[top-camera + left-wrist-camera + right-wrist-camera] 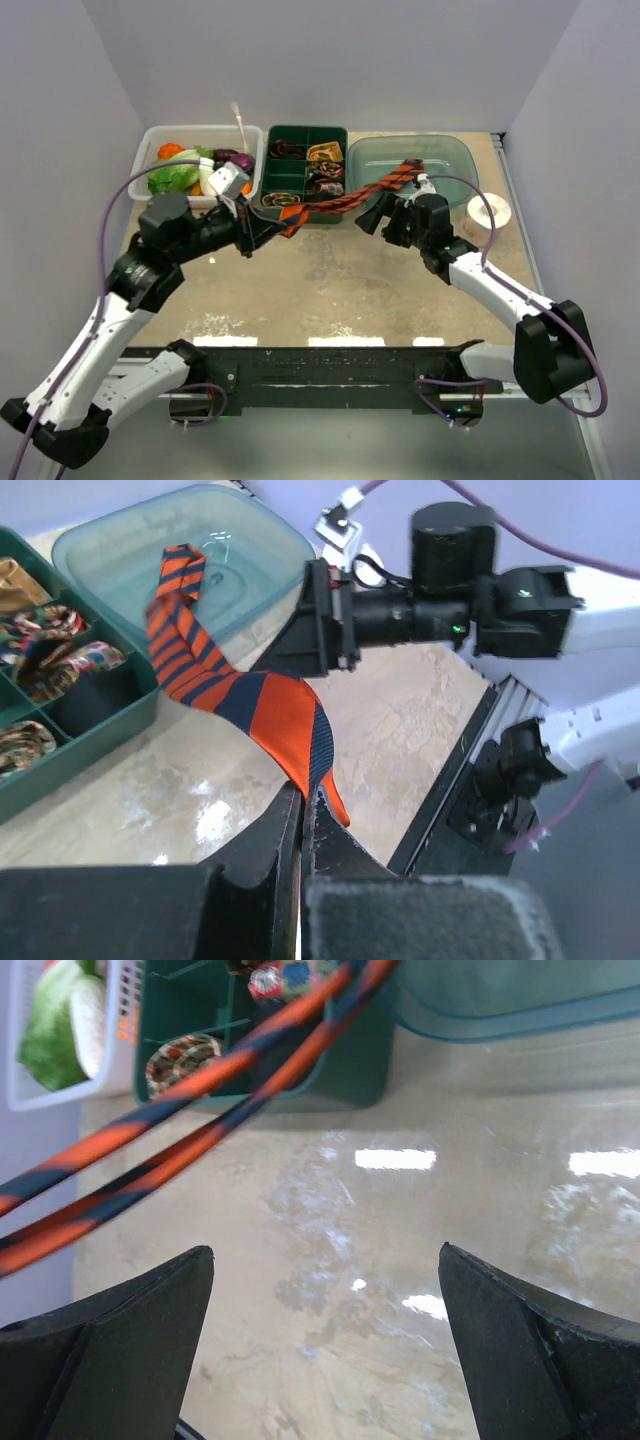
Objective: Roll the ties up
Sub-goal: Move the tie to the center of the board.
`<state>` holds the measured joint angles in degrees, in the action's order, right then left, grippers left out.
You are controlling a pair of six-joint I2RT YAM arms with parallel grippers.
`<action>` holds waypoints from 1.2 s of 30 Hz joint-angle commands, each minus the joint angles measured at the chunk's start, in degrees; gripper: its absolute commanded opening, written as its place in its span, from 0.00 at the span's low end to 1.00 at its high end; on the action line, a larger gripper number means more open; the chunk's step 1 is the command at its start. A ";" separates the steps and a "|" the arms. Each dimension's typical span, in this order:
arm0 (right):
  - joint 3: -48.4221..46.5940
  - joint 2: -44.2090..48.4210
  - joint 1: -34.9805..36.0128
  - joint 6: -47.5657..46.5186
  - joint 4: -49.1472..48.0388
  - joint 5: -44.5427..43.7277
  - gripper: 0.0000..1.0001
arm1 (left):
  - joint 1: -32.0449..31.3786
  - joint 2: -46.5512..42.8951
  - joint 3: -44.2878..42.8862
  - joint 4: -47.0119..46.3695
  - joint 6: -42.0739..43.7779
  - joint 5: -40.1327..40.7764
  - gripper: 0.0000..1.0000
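Observation:
An orange-and-black striped tie (350,198) hangs stretched above the table, from my left gripper (284,219) up to the clear teal tub (445,150). My left gripper (305,798) is shut on its wide pointed end (290,720). The narrow part (178,610) twists away toward the tub. My right gripper (381,220) is open just under the tie's middle, holding nothing. In the right wrist view two strands of the tie (200,1080) cross the upper left, well beyond the spread fingers (150,1310). Small rolled ties (325,152) sit in compartments of a green tray (306,131).
A white basket (150,140) of toy vegetables stands at the back left beside the green tray (100,725). The teal tub (110,540) is at the back right. A white paper roll (488,216) lies right of my right arm. The table's right edge runs close by.

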<state>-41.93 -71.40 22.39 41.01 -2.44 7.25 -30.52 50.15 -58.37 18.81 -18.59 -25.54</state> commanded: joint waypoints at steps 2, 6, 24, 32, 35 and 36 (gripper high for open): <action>1.76 -1.91 -0.59 6.35 -10.56 6.11 0.99 | -0.33 -4.09 -16.05 17.82 8.91 -3.99 0.00; 3.34 -2.17 -0.77 8.20 -13.90 7.25 0.99 | -0.15 -5.06 -27.73 25.91 13.57 -7.58 0.00; 8.99 -18.68 -1.03 18.58 -34.92 9.37 0.99 | -0.15 -9.54 -28.91 29.44 15.25 -13.75 0.00; 1.61 -19.93 2.99 8.58 -21.18 0.95 0.96 | -0.24 -10.69 -25.40 28.21 14.90 -13.40 0.00; -4.09 -16.86 9.93 0.67 -9.57 -8.60 0.89 | -0.24 -11.04 -23.99 28.12 14.90 -12.44 0.00; -5.51 -16.67 13.26 -0.92 -7.17 -10.39 0.84 | -0.24 -11.21 -23.55 27.95 14.98 -12.25 0.00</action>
<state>-39.55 -92.64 27.07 50.76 -23.27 9.02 -30.52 39.51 -83.42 48.82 -3.57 -38.35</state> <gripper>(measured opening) 0.915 0.027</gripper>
